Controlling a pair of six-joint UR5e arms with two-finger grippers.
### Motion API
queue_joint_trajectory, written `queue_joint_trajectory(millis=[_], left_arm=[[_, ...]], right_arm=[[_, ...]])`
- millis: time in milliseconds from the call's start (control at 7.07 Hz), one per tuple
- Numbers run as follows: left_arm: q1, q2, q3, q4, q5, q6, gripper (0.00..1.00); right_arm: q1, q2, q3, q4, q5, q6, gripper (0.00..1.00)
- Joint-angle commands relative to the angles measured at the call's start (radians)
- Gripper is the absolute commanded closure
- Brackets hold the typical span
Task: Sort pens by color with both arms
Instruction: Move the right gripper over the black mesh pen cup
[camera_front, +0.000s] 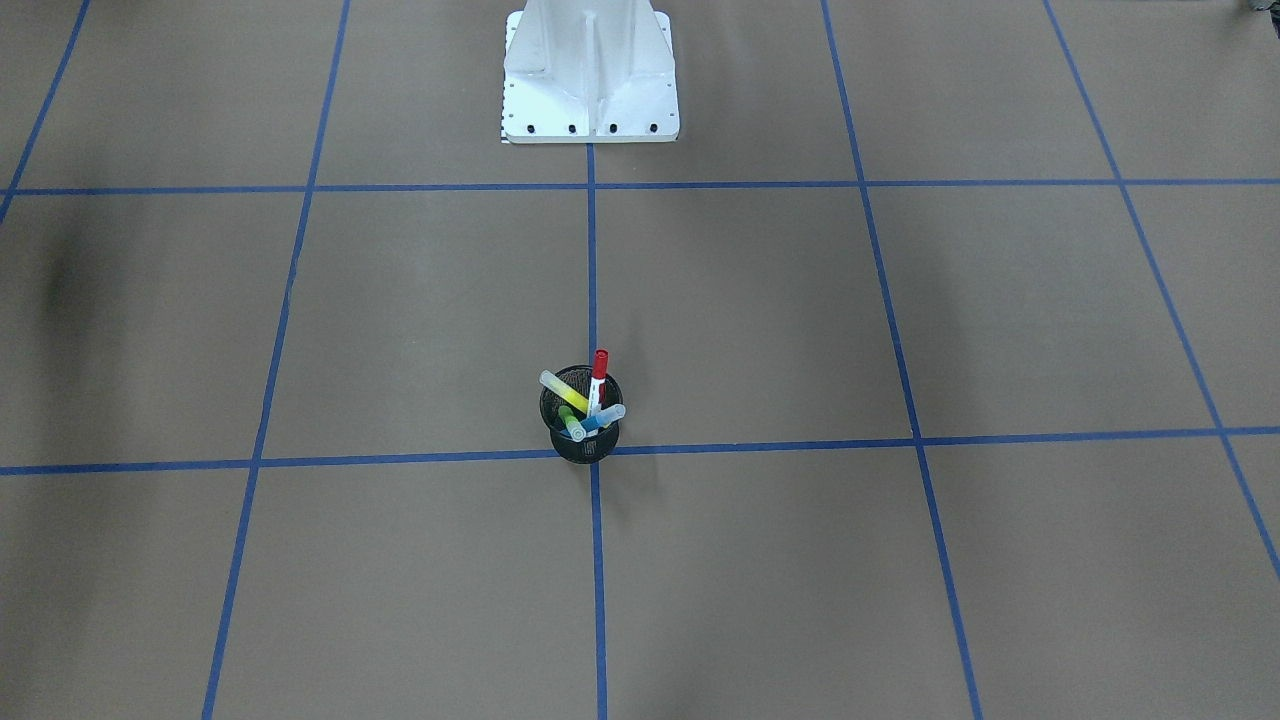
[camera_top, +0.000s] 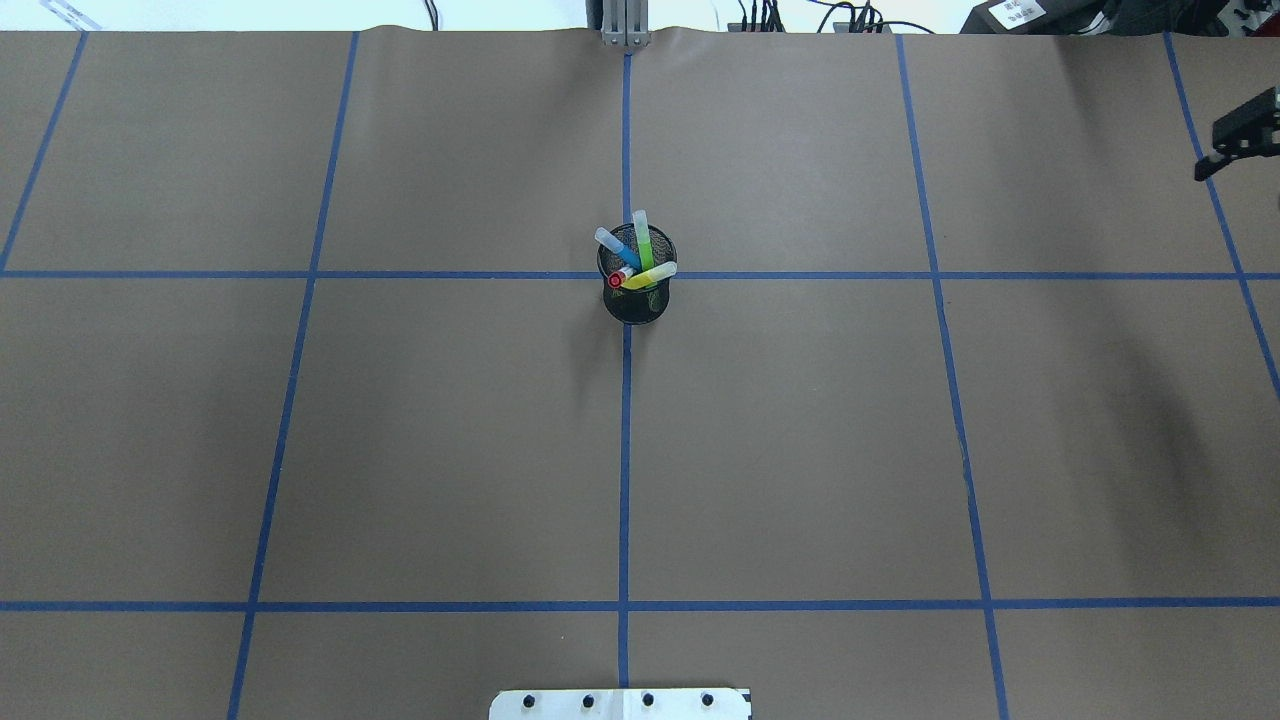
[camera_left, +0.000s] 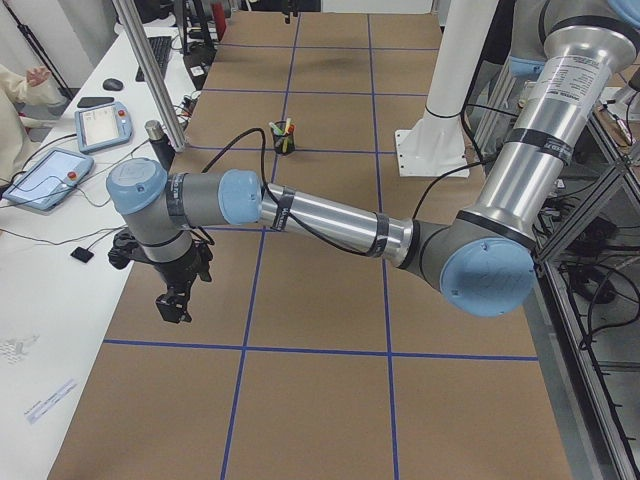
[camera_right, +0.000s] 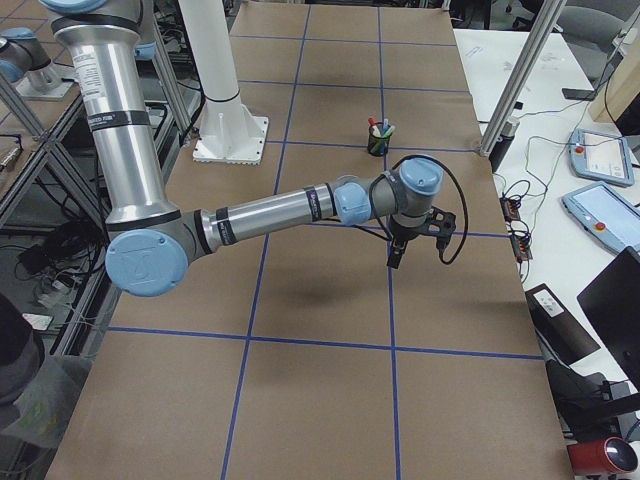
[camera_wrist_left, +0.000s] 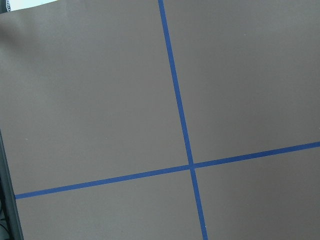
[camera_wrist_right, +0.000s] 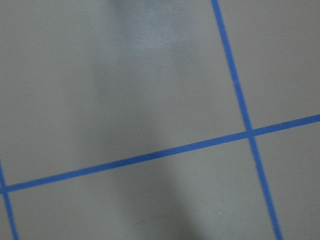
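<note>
the white pedestal base stood at the robot's edge of the brown-papered table, on the middle blue tape line. farther out along that line, where it crossed another strip, sat the black mesh cup, upright. all four pens stood in it, caps up and fanned apart: the red-capped marker nearly upright, the yellow highlighter, the green highlighter and the blue highlighter each leaning on the rim.

beyond the cup, toward the operators' side, both arms were stretched high over the table. the left arm reached to the table's left end, its left gripper pointing down above bare paper. the right arm reached to the right end, with the right gripper pointing down too.

the cup lay between the two grippers, well apart from each, and no pen touched any finger. both pairs of fingers were wide open. each wrist camera saw only brown paper and a crossing of blue tape.
</note>
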Motion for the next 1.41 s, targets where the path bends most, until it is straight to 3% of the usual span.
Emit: queue_joint_trajectory(millis=[0,283,566,707,990,1131,1272], left_arm=[[0.003,-0.003,-0.001,0.000,-0.019,-0.002,0.01],[0.003,-0.006,-0.020,0.005,-0.030,-0.005,0.01],[0.003,0.002,-0.081,0.016,-0.037,-0.004,0.01],[0.005,-0.007,-0.089,0.014,-0.040,-0.004,0.01],[0.003,-0.004,-0.100,0.014,-0.070,-0.001,0.01],[0.003,0.005,-0.121,0.016,-0.080,-0.002,0.01],[0.003,0.006,-0.111,0.013,-0.079,0.004,0.01]], right_arm=[[-0.150,0.133,-0.013,0.007,-0.008,0.388,0.00],[-0.180,0.196,-0.019,0.012,0.014,0.660,0.00],[-0.207,0.325,-0.139,0.048,0.032,0.696,0.00],[-0.233,0.366,-0.209,0.136,0.055,0.690,0.00],[-0.261,0.523,-0.466,0.364,0.102,0.687,0.00],[-0.279,0.602,-0.566,0.369,0.147,0.686,0.00],[-0.315,0.636,-0.602,0.369,0.191,0.693,0.00]])
